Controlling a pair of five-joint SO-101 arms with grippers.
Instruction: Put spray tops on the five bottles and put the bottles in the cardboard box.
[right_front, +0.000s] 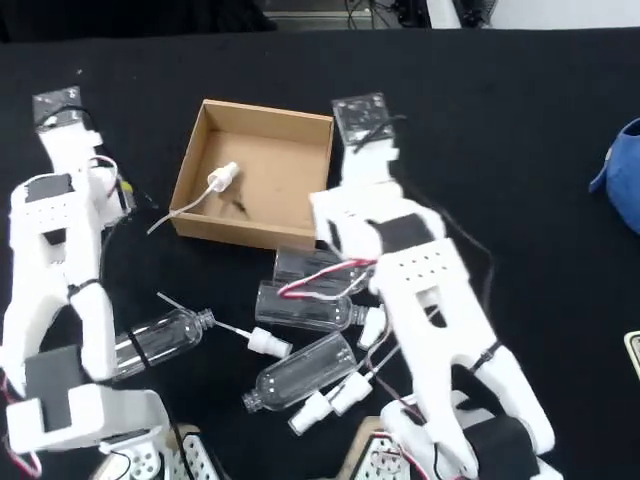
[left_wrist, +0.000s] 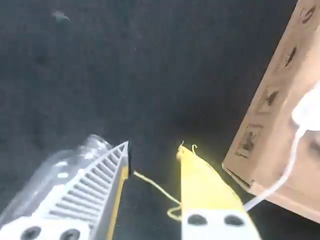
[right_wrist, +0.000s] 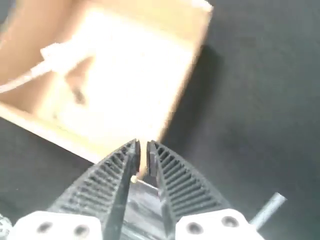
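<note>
The cardboard box (left_wrist: 265, 130) has small dark symbols printed on its side, none that I can read. My left gripper (left_wrist: 155, 150) is shut, with a bottle (left_wrist: 75, 165) past one finger. My right gripper (right_wrist: 142, 147) is pinched to a slit at the box's near right corner. Clear bottles (right_front: 300, 305) lie near of the box, mostly left-right. A spray top (right_front: 222, 178) lies inside the box.

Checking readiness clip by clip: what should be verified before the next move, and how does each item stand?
1. Cardboard box upright and open: ok.
2. Tops fitted: not ok; one bottle is bare-necked, with a loose spray top lying near it.
3. Bottles boxed: not ok; just a boxed spray top inside.
4. Left gripper open: not ok; it is shut.
5. Right gripper holding anything: cannot tell.
</note>
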